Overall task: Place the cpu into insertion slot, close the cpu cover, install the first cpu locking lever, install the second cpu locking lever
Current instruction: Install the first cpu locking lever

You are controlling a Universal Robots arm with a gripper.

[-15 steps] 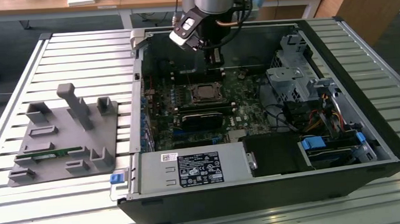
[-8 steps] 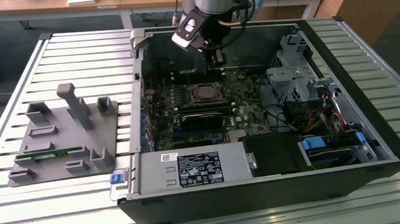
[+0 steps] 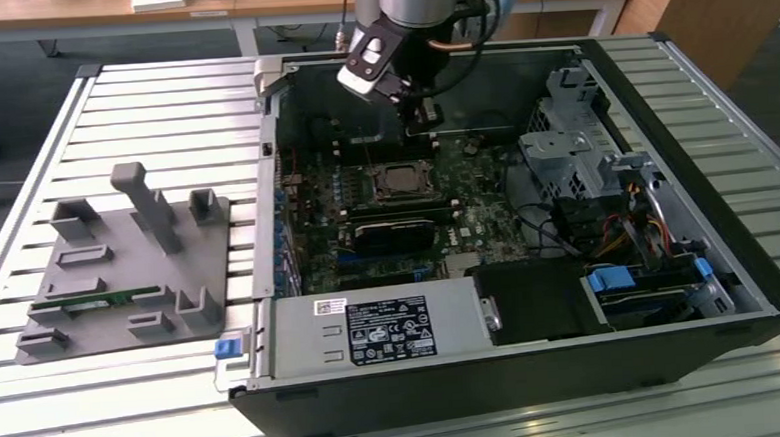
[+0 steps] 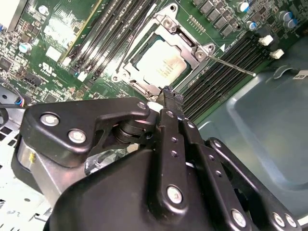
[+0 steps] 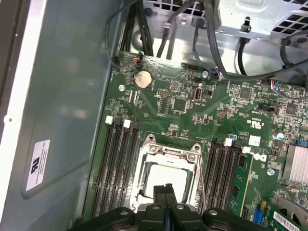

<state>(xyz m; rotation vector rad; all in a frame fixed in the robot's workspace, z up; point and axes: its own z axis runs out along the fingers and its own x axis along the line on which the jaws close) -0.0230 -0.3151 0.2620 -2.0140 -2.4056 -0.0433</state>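
The slatted bench carries an open computer case; the green circuit board lies flat on the case floor; the insertion slot sits between the banks of long black memory slots.

The cpu cover appears to lie flat over the slot; the cpu is seated inside, its pale metal face showing through the cover's window; one thin locking lever juts free, angled out over the memory slots.

The pincer is clenched on nothing, fingertips pressed together; it hangs several centimetres above the board near the slot, clear of it and touching nothing.

Handling, as judged: the cpu is light, stiff and fragile; take it by the edges only, never the underside; the cover is thin sheet metal that bends easily; the lever is springy wire, likely slippery; press it near its free end.
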